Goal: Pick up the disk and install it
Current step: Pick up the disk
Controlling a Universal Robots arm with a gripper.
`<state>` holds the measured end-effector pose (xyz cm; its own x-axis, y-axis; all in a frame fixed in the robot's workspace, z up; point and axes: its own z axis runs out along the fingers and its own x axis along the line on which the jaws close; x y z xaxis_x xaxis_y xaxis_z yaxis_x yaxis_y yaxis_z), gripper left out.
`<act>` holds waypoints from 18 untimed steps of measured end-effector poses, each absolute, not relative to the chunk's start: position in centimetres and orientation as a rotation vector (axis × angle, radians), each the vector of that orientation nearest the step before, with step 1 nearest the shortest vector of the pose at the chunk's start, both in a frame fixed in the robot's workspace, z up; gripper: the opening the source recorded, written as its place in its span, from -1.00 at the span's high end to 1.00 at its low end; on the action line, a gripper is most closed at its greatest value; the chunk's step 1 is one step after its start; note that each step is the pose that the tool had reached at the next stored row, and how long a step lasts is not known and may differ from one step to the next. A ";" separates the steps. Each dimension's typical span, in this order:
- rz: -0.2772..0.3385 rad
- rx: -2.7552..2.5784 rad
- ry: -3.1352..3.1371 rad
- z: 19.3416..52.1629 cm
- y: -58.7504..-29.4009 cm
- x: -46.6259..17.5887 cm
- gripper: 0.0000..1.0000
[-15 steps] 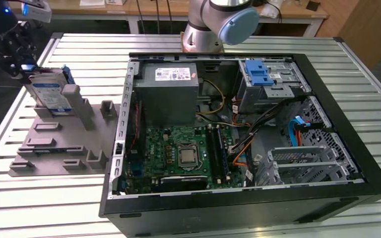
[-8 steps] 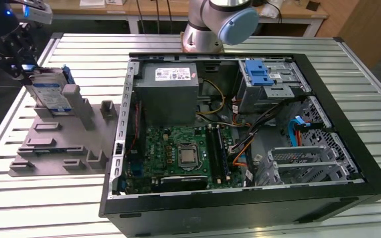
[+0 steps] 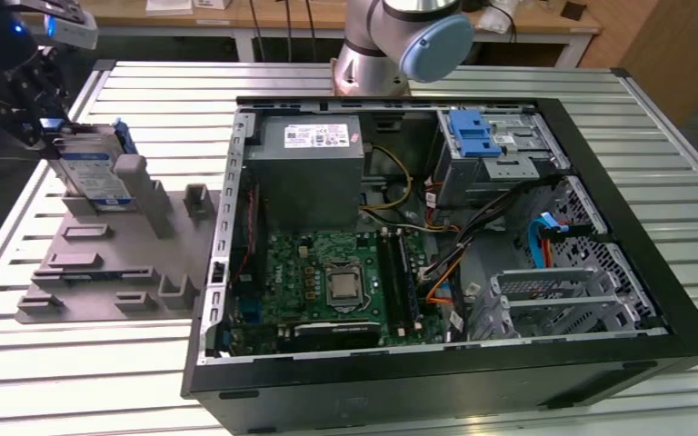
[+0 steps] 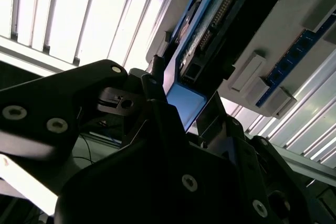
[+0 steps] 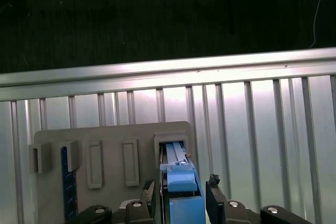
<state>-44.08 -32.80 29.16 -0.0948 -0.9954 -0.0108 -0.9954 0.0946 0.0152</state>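
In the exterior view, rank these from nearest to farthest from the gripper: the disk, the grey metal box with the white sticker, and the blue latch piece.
1. The disk, upright in the grey fixture at the exterior view's left, right by the gripper.
2. The grey metal box, inside the case, toward its left side.
3. The blue latch piece, further toward the exterior view's right.

Blue-bracketed silver disk upright in grey holder

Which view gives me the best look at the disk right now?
The exterior view: the disk stands upright in the grey holder, label side visible. The first wrist view shows its blue-bracketed top edge from above; the second wrist view shows its connector edge close up.
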 end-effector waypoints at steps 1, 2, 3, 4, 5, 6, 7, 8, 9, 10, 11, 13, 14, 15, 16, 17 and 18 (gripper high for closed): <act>-0.029 2.112 -2.322 29.1 -32.8 -44.1 0.00; -0.029 2.112 -2.322 29.2 -32.8 -44.1 0.00; -0.029 2.112 -2.322 29.1 -32.8 -44.1 0.00; -0.029 2.112 -2.322 29.1 -32.8 -44.1 0.02; -0.029 2.112 -2.323 29.1 -32.8 -44.1 0.02; -0.029 2.112 -2.322 29.1 -32.8 -44.1 0.16; -0.029 2.112 -2.322 29.1 -32.8 -44.1 0.16; -0.029 2.112 -2.322 29.1 -32.8 -44.1 0.19; -0.029 2.112 -2.322 29.1 -32.8 -44.1 0.19; -0.029 2.112 -2.322 29.1 -32.8 -44.1 0.19; -0.029 2.112 -2.323 29.1 -32.8 -44.1 0.26; -0.029 2.112 -2.322 29.1 -32.8 -44.1 0.26; -0.029 2.112 -2.322 29.1 -32.8 -44.1 0.26; -0.029 2.113 -2.322 29.1 -32.8 -44.1 0.26; -0.029 2.116 -2.319 29.1 -32.8 -44.1 0.26; -0.029 2.122 -2.314 29.1 -32.9 -44.1 0.26; -0.029 2.131 -2.305 29.1 -32.9 -44.1 0.26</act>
<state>-44.10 -32.90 29.11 -0.0784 -0.9969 -0.0107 -0.9968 0.0782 0.0151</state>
